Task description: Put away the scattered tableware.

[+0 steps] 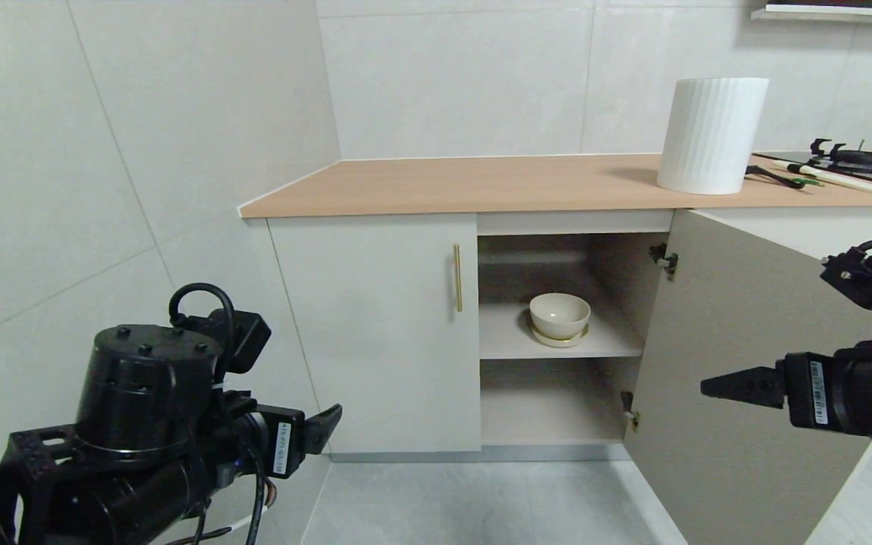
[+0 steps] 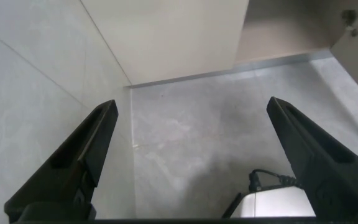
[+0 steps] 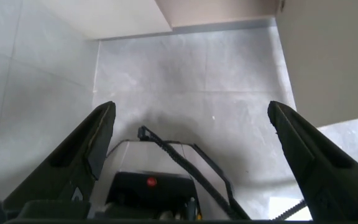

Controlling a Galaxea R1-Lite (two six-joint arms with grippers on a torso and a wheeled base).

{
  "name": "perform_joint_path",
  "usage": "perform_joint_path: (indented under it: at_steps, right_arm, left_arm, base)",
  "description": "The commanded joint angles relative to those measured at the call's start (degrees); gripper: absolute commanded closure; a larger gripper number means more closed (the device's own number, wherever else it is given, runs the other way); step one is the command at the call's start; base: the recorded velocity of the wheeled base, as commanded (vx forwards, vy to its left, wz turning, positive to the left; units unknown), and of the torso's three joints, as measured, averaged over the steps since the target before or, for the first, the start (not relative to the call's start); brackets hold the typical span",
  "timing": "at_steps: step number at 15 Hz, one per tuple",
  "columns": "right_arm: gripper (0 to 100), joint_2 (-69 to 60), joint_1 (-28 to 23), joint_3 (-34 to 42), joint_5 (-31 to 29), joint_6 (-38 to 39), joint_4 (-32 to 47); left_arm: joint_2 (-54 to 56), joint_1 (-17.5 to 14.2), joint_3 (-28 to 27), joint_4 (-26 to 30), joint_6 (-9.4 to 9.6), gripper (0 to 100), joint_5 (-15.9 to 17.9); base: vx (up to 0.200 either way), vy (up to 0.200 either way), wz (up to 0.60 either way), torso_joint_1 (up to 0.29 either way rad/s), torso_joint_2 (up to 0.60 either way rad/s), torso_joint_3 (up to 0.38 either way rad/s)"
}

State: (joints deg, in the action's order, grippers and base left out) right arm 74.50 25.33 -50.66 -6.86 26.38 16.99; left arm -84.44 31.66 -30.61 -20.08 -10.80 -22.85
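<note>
The left gripper (image 1: 324, 426) hangs low on the left side of the head view, near the tiled wall (image 1: 103, 151) and well apart from the cabinet (image 1: 375, 333). In the left wrist view, the left gripper (image 2: 191, 107) has its two dark fingers (image 2: 86, 155) spread wide, with bare grey floor (image 2: 204, 149) showing between them. The right gripper (image 1: 708, 387) is at the right side, in front of the inner face of the open cabinet door (image 1: 716, 318). From the head camera it shows side on, as one dark wedge. In the right wrist view, the right gripper (image 3: 191, 109) is also spread wide, again with floor between the fingers.

The cabinet's right compartment stands open. On its middle shelf (image 1: 512, 344) a cream bowl (image 1: 559, 313) sits upright on a plate (image 1: 559, 340). The bowl covers most of the plate, so only a thin pale rim shows. Both are well apart from either gripper. The left cabinet door is closed and has a slim brass handle (image 1: 457, 278).

Above the cabinet runs a wood-coloured countertop (image 1: 481, 184). A tall white ribbed container (image 1: 711, 135) stands on it towards the right. Just beside the container lie a few long utensils (image 1: 822, 175), one pale and one with green on it. They are too small to tell apart clearly. A black hob (image 1: 864, 159) behind them is cut off by the edge of the head view. The open door hides whatever is to the right of the compartment.
</note>
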Motion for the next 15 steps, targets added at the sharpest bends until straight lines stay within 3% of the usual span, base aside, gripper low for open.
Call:
perform_joint_path:
  at_steps: [1, 4, 11, 15]
  right_arm:
    - [0, -1.9, -0.2, 0.74, 0.01, -0.8, 0.14]
    - [0, -2.69, -0.2, 0.92, -0.08, -1.51, 1.46]
    - [0, -4.71, -0.28, 0.21, -0.26, -3.88, 6.39]
    - [0, -5.06, -0.46, -3.74, -0.34, -4.58, 16.76]
  left_arm:
    - [-0.55, -0.02, 0.02, -0.05, 0.08, 0, -0.27]
    - [-2.13, 0.07, -0.5, -0.05, -0.01, 0, -1.76]
    - [-2.74, 0.16, -0.85, -0.05, 0.08, 0, -2.12]
    - [-2.83, 0.16, -1.12, -0.05, 0.08, 0, -2.12]
  base:
    - [0.0, 0.0, 0.0, 0.0, 0.0, 0.0]
    - [0.0, 0.0, 0.0, 0.0, 0.0, 0.0]
    - [0.0, -0.2, 0.0, 0.002, 0.0, 0.002]
    - [0.0, -0.2, 0.0, 0.004, 0.0, 0.002]
